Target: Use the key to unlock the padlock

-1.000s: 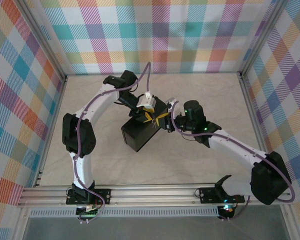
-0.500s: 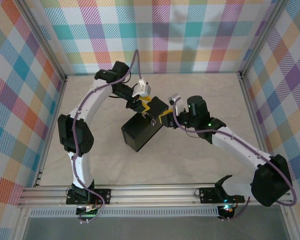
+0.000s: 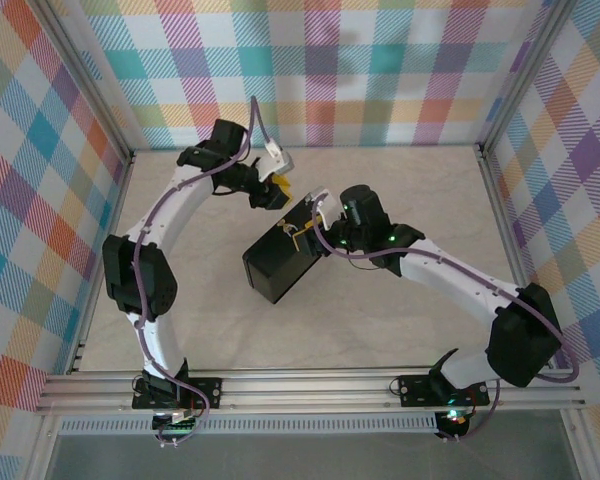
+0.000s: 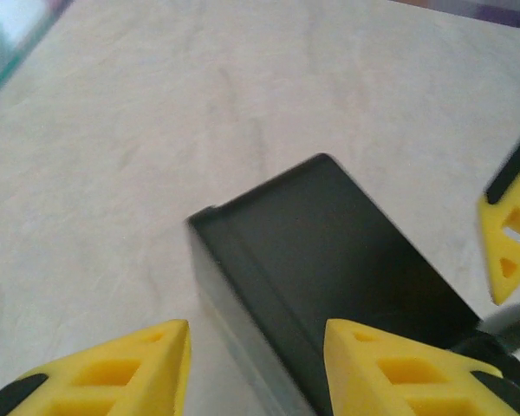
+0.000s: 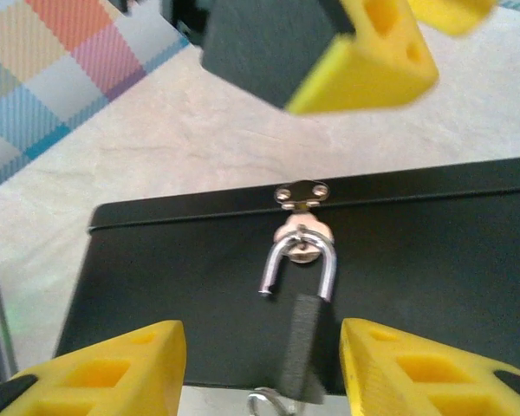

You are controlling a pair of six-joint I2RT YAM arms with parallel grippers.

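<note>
Right wrist: padlock (image 5: pixel 301 334) hangs between right hand's (image 5: pixel 260 347) spread fingers (image 5: pixel 113 364).

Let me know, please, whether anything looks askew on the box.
The padlock hangs from the box's hasp with its shackle open: one leg ends free in the air, and the body hangs off the other.

- The overhead view was bright and evenly lit. The arms threw only faint, soft shadows on the pale table (image 3: pixel 380 330), and the picture was crisp to its edges.
- The left wrist view was soft throughout: the black box (image 4: pixel 329 260) had smeared edges, and the left gripper's yellow fingers (image 4: pixel 113 373) were out of focus.
- In the right wrist view the padlock (image 5: pixel 303 347) was fairly sharp, its silvery loop catching a glint — the left gripper's yellow fingers (image 5: pixel 113 364) were blurred.
</note>
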